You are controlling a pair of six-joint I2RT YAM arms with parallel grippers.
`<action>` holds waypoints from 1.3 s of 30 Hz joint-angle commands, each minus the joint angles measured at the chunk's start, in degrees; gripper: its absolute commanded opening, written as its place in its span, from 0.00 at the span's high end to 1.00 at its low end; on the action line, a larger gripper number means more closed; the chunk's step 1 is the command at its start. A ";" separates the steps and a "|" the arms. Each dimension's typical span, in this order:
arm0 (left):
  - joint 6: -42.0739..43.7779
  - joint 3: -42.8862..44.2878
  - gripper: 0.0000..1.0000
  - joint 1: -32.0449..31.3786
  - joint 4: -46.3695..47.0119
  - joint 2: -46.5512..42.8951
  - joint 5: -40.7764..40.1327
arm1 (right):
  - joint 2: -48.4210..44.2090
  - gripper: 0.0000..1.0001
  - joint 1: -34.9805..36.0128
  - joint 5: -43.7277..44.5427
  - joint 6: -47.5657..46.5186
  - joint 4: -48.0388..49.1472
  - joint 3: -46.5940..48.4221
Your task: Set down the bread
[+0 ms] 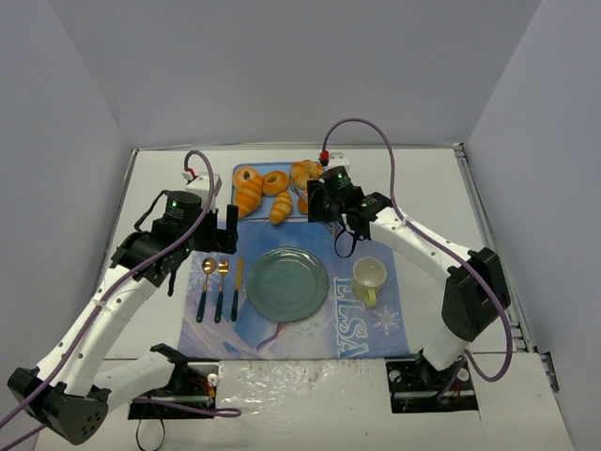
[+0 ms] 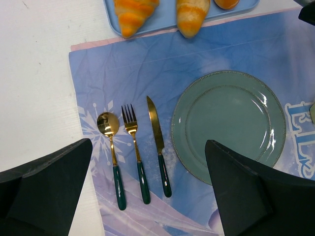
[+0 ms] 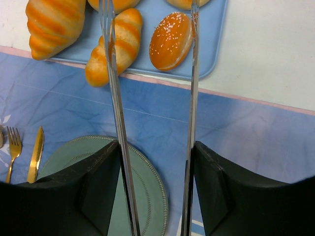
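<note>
Steel tongs (image 3: pixel 114 98) are what my right gripper (image 3: pixel 156 152) is pinching. Its fingers press on the outside of the two long arms, and the arms themselves stand spread apart at the tips. The bread (image 3: pixel 171 41), a small seeded oval bun, lies on the blue tray (image 3: pixel 206 54) straight ahead of that gripper, in the gap between the tong arms. It sits much closer to the right arm, which seems to brush its right edge, though I cannot tell if they really touch. The left arm crosses a ridged roll (image 3: pixel 113 46) just beside the bun. The bun's long axis is tilted, running from near-left to far-right, more along the line of the tongs than across it. I judge a squeeze would catch it slantwise unless I shift a little to the right first. The green plate (image 3: pixel 147 191) sits near, below the wrist. My left gripper (image 2: pixel 148 147) hangs over the cutlery with its fingers wide apart and nothing in them, well away from the tray, so the right arm is the nearer one.
</note>
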 commanded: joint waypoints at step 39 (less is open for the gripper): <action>-0.25 1.08 0.03 0.69 2.35 -0.80 -0.55 | 8.33 0.64 0.71 3.36 3.48 3.31 2.03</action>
